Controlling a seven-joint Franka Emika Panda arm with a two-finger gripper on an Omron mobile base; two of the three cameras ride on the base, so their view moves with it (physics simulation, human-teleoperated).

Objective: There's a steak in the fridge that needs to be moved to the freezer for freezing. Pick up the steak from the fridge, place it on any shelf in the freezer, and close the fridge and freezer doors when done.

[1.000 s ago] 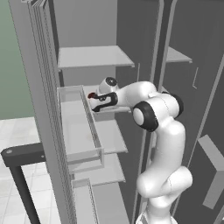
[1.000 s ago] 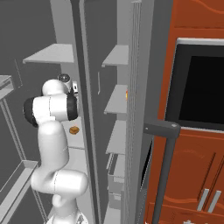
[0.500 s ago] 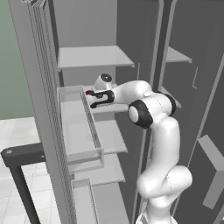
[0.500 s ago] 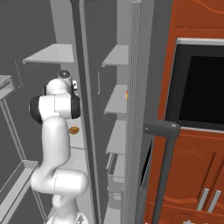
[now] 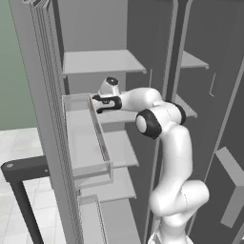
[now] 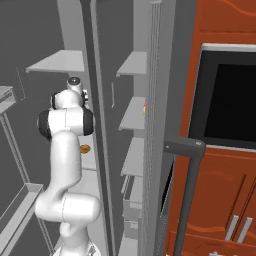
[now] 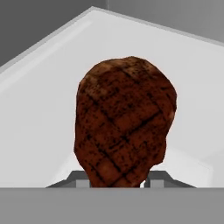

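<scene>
door bin: the clear door bin (image 5: 86,138) on the open freezer door hangs just left of the arm; the claw sits beside its top rim, on the shelf side.
claw: the claw (image 5: 101,102) reaches leftward into the freezer (image 5: 102,62) at the middle broad shelf (image 5: 116,116), wrist roughly level.
steak: the steak (image 7: 124,120) is at that freezer shelf, straight ahead of the claw and centred between the two finger tips (image 7: 81,178), which flank its near end.
long axis: in the hand view the steak's longer side runs away from the claw, so the jaws cross its narrower width.
grip state: the jaws stand close at either side of the meat; whether they still press on it cannot be told.
fridge: the fridge (image 5: 190,62), with its narrow shelf (image 5: 193,60), lies to the right of the freezer, past the centre divider.
judgement: the steak has already been brought to the freezer shelf and is to be left there.
</scene>
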